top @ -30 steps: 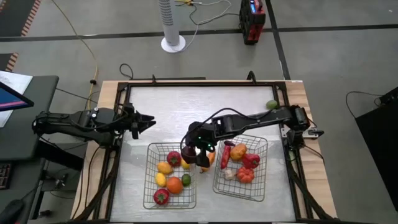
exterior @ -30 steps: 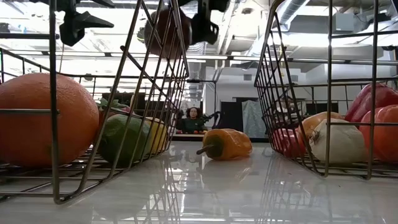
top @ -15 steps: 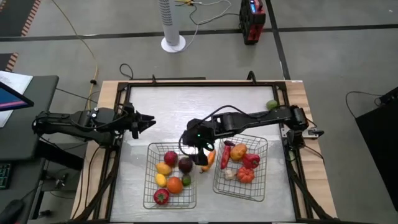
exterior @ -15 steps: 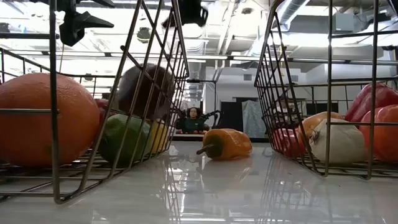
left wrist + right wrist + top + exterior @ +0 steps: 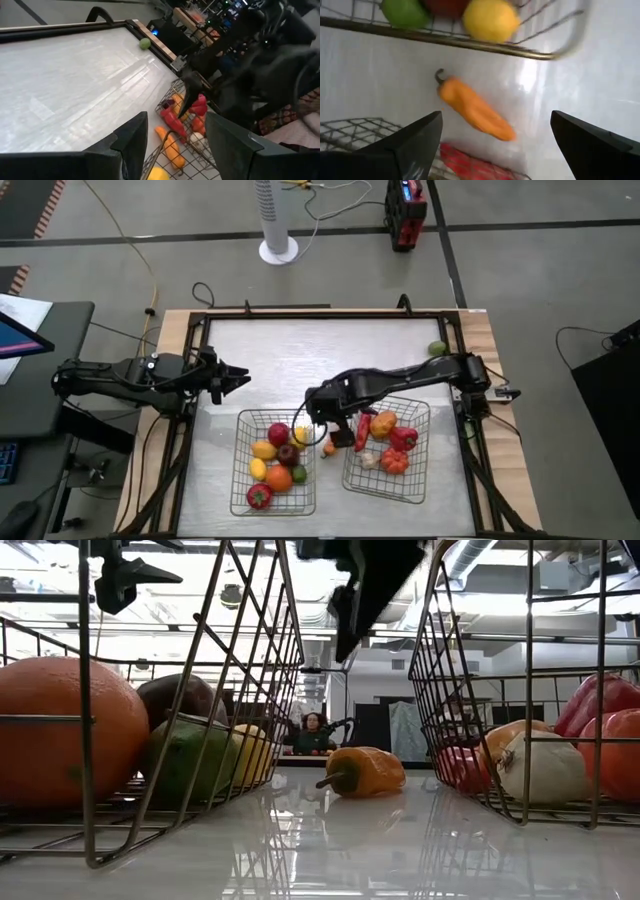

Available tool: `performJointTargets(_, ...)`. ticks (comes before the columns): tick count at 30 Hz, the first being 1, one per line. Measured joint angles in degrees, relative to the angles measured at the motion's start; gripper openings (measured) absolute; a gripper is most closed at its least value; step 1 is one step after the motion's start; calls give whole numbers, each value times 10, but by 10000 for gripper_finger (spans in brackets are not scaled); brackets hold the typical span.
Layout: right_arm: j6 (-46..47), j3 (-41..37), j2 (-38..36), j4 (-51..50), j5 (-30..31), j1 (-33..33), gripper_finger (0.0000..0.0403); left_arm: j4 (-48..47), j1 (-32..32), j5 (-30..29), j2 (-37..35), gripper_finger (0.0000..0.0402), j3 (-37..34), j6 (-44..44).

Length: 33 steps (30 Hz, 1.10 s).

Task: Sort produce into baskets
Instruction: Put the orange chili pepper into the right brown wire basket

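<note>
Purple fruit (image 5: pixel 288 453) now lies in the left basket (image 5: pixel 243 480), dropped by the right gripper (image 5: pixel 322 420), jaws apart. Next, likely, the orange pepper (image 5: pixel 329 446) between baskets. Left gripper (image 5: pixel 238 376) waits, half-open.

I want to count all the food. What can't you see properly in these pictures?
- Left basket, low view: the orange in front hides the pieces behind it.
- Right basket, low view: the picture's edge cuts off the red pieces.
- Green round at the table's far corner, high view: too small to name.
- Right wrist view: the fruit in the basket is cut off by the edge; only the orange pepper shows whole.
</note>
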Motion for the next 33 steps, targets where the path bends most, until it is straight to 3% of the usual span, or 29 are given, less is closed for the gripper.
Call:
performJointTargets(8, 120, 20, 74, -19, -21, 11, 381, -2, 0, 0, 1, 183, 0, 1)
performJointTargets(17, 135, 56, 146, -69, -28, 12, 377, -6, 0, 3, -1, 183, 0, 2)
performJointTargets(21, 137, 45, 146, -81, -15, 13, 377, -10, 0, 11, -1, 183, 0, 2)
performJointTargets(25, 125, 42, 146, -83, 38, 20, 377, -10, 0, 11, -1, 183, 0, 2)
performJointTargets(33, 133, 41, 118, -48, 59, 31, 377, -10, 0, 20, -1, 183, 0, 2)
